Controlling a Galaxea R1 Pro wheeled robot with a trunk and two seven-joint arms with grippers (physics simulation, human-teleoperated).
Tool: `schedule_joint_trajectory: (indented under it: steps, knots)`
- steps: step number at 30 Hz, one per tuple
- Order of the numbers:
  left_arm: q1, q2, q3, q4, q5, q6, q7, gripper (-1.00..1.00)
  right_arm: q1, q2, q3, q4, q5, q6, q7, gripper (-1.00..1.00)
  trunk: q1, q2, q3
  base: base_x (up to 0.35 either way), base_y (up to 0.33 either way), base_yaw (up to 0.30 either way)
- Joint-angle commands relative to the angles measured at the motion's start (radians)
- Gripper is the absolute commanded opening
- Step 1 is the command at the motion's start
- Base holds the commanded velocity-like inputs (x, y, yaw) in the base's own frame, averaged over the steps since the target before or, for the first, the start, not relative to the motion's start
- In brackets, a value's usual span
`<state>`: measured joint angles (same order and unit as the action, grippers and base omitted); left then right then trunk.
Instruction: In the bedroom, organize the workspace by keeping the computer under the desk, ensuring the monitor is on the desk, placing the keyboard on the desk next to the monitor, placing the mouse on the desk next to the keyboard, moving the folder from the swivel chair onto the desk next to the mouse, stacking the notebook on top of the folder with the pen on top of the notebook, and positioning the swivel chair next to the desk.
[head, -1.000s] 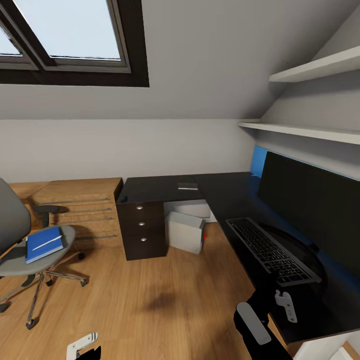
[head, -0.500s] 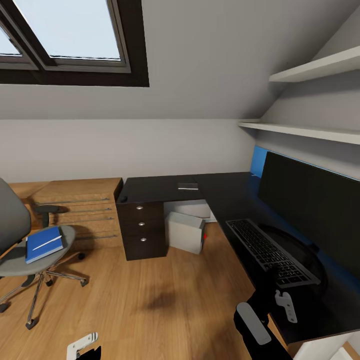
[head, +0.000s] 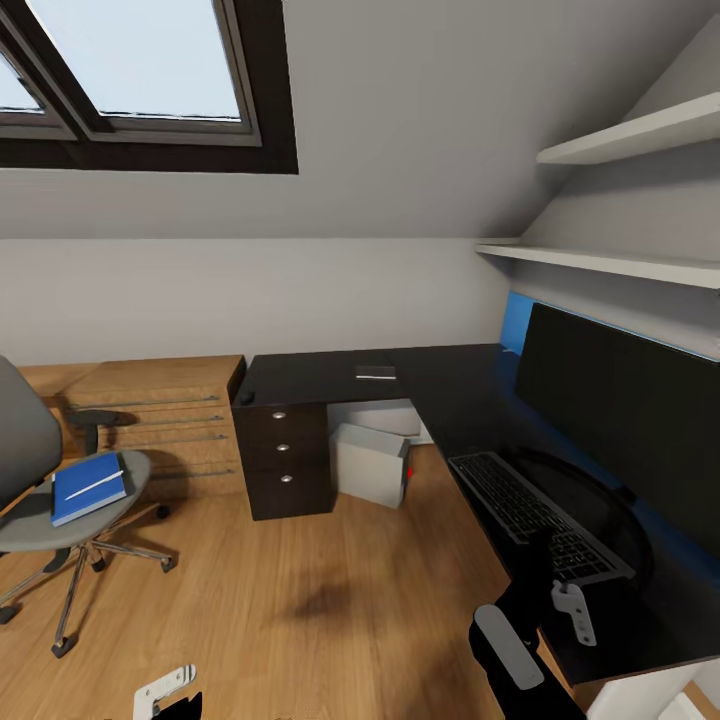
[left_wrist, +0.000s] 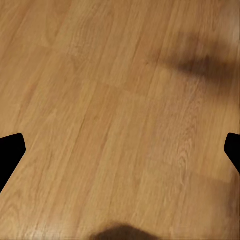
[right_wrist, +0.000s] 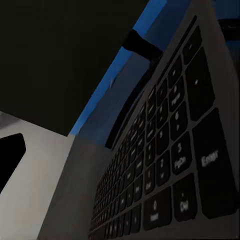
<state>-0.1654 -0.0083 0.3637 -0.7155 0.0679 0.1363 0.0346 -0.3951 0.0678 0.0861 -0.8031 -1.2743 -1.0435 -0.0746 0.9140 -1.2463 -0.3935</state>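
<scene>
- Since 1 second ago the keyboard (head: 530, 513) has slid a little along the tabletop (head: 440, 385) and now looks tilted, its near end raised at the right claw (head: 570, 606); the camera held steady.
- Monitor (head: 625, 420) stands on the tabletop just behind the keyboard, so that pairing is nearly met.
- Swivel chair (head: 40, 480) sits well apart, carrying the blue folder (head: 88, 488) with a pale pen (head: 95, 485) across it.
- Computer (head: 372, 463) rests under the tabletop, as required.
- Right claw seems open at the keyboard's near end, probably to nudge it closer.
- Left claw (left_wrist: 120, 150) hangs released over the floor (left_wrist: 120, 100), idle.
</scene>
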Motion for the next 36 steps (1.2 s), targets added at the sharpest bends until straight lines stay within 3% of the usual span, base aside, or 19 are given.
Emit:
schedule_joint_trajectory:
  steps: [1, 32, 36]
  knots:
    - [0.000, -0.001, 0.002, -0.002, 0.007, 0.006, 0.002, 1.00, -0.001, -0.001, 0.003, -0.001, 0.003, -0.004, -0.008, 1.00, 0.000, -0.001, -0.001, -0.173, -0.137, 0.000]
    - [0.000, 0.001, 0.003, -0.002, 0.007, 0.006, 0.000, 1.00, -0.001, -0.002, 0.003, 0.001, 0.002, -0.004, -0.011, 1.00, 0.000, -0.001, -0.001, -0.109, -0.054, 0.000]
    - [0.000, 0.001, 0.003, -0.002, 0.007, 0.006, 0.001, 1.00, -0.001, -0.004, 0.008, -0.006, 0.004, -0.004, -0.009, 1.00, -0.015, 0.027, 0.011, -0.004, -0.002, 0.000]
